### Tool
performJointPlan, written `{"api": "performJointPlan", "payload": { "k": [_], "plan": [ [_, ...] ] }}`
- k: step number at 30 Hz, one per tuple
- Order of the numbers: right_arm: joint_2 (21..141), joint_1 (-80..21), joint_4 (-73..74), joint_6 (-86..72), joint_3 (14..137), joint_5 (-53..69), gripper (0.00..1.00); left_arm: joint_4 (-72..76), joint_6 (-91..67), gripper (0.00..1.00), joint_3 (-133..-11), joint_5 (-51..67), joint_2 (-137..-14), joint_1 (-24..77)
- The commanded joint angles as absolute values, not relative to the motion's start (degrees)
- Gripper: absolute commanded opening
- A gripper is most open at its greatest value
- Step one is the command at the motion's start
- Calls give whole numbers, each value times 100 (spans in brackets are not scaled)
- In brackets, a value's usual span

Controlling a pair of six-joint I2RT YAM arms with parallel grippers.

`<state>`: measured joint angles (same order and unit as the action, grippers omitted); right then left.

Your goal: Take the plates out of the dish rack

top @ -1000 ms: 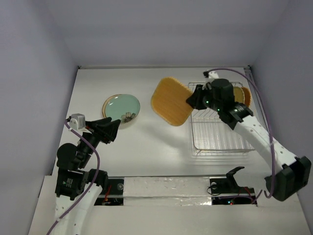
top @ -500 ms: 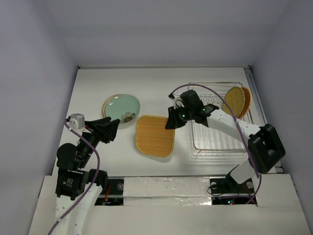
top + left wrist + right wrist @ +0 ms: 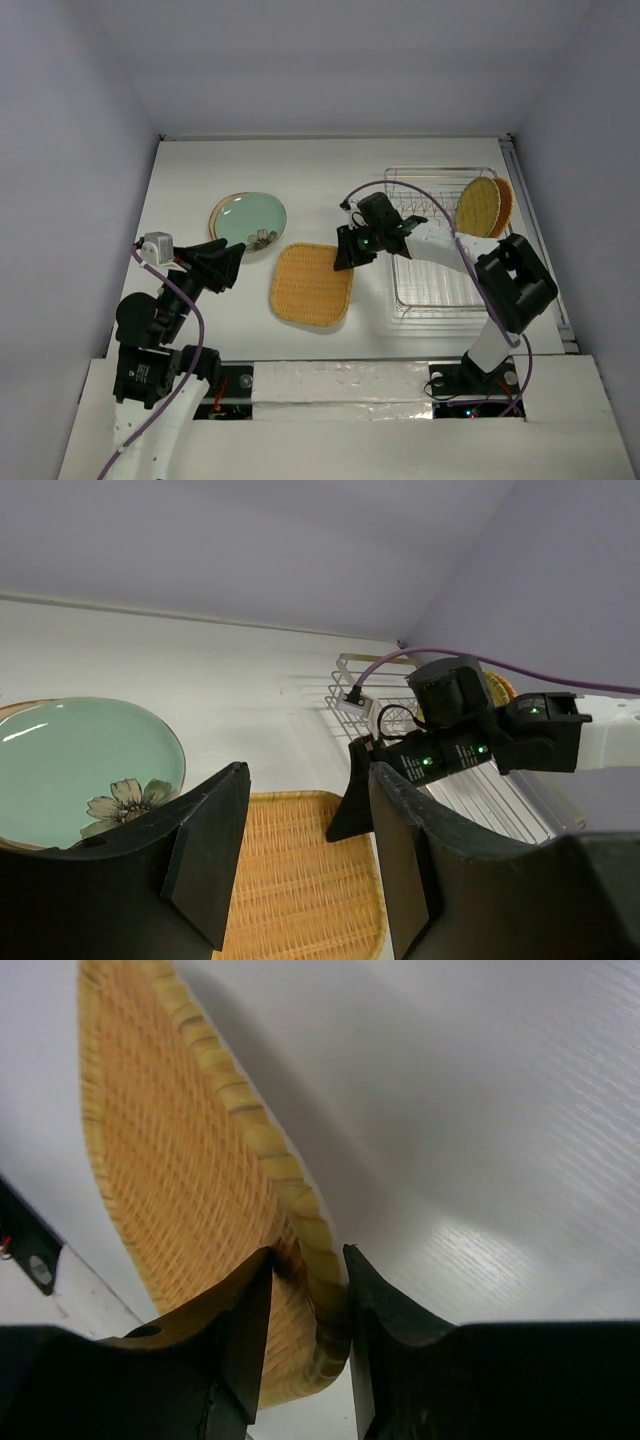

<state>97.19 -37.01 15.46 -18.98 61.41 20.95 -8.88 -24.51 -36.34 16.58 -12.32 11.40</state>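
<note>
The right gripper (image 3: 345,258) pinches the rim of the orange woven rounded-square plate (image 3: 312,285). Its fingers are pressed on either side of the edge nearest the dish rack (image 3: 440,290). Gripping the rim lets you lay the plate flat on the table (image 3: 330,180) without trapping the fingers beneath it. The plate lies just left of the dish rack. In the right wrist view the gripped edge appears slightly raised, so release is not yet advisable. The orange-yellow woven round plate (image 3: 478,205) stands upright in the dish rack's far right corner. The pale green plate (image 3: 250,218) rests well left of the dish rack, stacked on another plate. The left gripper (image 3: 236,266) hovers further left, fingers spread and holding nothing.
</note>
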Motion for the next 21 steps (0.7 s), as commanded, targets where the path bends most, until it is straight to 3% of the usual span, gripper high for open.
{"api": "performJointPlan", "payload": {
  "k": [1, 3, 7, 9, 17, 19, 20, 21],
  "plan": [
    [9791, -3735, 1231, -1872, 6091, 1477, 39, -589, -2470, 47, -3586, 1749, -1292, 1099],
    [9800, -3735, 1213, -1872, 6047, 1354, 49, -580, -2461, 47, -3586, 1758, -1292, 1099],
    [9782, -3735, 1151, -1837, 5915, 1328, 55, -589, -2470, 47, -3586, 1758, -1292, 1099],
    [9703, -3735, 1178, -1872, 5915, 1134, 65, -589, -2461, 47, -3586, 1749, -1292, 1099],
    [8677, -3735, 1204, -2100, 5924, 581, 72, -589, -2470, 47, -3586, 1758, -1283, 1099],
    [8055, -3735, 1169, -2179, 5924, 379, 60, -589, -2470, 47, -3577, 1749, -1274, 1099],
    [7798, -3735, 1117, -2319, 5898, -118, 25, -589, -2452, 47, -3577, 1749, -1266, 1099],
    [7535, -3735, 1125, -2373, 5854, -480, 5, -589, -2461, 47, -3577, 1749, -1257, 1099]
  ]
}}
